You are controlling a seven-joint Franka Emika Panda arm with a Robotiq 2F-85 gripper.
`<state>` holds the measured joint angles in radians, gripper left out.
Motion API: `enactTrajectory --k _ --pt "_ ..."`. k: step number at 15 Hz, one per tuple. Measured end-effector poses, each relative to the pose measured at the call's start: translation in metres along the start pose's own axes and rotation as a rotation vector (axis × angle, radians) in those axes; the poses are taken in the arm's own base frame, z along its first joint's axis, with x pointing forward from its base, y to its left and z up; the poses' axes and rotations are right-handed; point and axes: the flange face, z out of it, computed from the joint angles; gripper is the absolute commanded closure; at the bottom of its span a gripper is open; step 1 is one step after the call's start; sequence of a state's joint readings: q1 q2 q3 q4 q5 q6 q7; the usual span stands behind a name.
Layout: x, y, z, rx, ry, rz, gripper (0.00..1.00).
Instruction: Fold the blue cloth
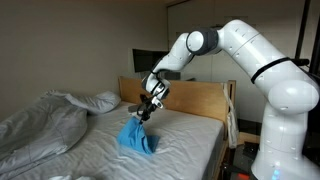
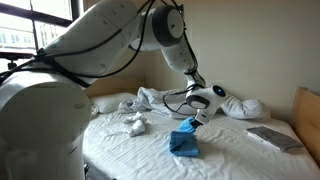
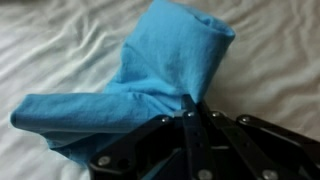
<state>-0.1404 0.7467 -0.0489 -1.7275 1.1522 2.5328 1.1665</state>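
Note:
The blue cloth point(image 1: 137, 138) is a bright sky-blue piece of fabric, bunched and lifted at one corner above the white bed sheet. It also shows in an exterior view point(image 2: 184, 141) and fills the wrist view point(image 3: 150, 85), hanging in folds. My gripper point(image 1: 143, 116) is shut on the cloth's top corner and holds it up, with the lower part resting on the bed. In an exterior view the gripper point(image 2: 196, 121) is just above the cloth. In the wrist view the black fingers point(image 3: 190, 105) meet on the fabric.
A rumpled grey-white duvet point(image 1: 40, 125) and a pillow point(image 1: 100, 101) lie at the bed's side. A wooden headboard point(image 1: 200, 100) stands behind. A crumpled white item point(image 2: 135, 124), a pillow point(image 2: 243, 107) and a flat grey object point(image 2: 272, 137) lie on the bed.

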Motion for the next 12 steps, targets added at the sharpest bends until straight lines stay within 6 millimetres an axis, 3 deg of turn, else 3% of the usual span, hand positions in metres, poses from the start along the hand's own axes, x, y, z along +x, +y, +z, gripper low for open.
enactTrajectory --k 6,12 --pt "0.01 -0.011 0.05 -0.123 -0.053 0.017 0.96" --pt "0.013 -0.015 0.056 -0.12 -0.053 0.016 0.96"
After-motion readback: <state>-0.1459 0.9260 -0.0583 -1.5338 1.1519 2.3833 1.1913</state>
